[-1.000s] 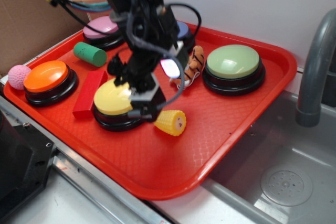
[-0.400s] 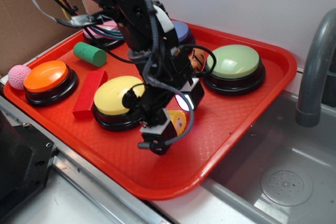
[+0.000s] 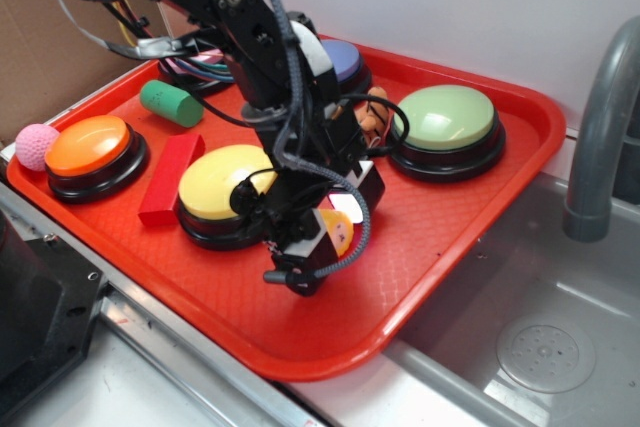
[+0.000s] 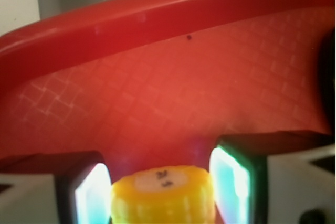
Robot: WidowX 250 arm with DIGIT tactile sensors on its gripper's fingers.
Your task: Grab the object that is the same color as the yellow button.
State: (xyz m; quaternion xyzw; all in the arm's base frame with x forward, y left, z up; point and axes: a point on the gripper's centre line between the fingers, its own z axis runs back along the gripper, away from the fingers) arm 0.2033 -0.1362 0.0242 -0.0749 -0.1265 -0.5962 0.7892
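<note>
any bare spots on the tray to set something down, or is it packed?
Bare tray: the right and front stretch, between the green button, the toy corn and the front rim. Crowded: the left and back, where the yellow button, orange button, red block and green cylinder cluster around the arm.

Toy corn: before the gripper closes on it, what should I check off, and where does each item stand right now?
1. Target is right: the toy corn matches the yellow button in color. Ok.
2. Corn sits between the fingers of the gripper in the wrist view. Ok.
3. Jaws open, a finger pad right up against each side of the corn. Ok.
4. Corn centered: the pads look about equally close both sides. Ok.
5. Gripper low enough for a firm hold: the fingers are down beside the corn, close to the tray. Ok.
6. Clear of the plush tiger, which lies behind the arm. Ok.
</note>
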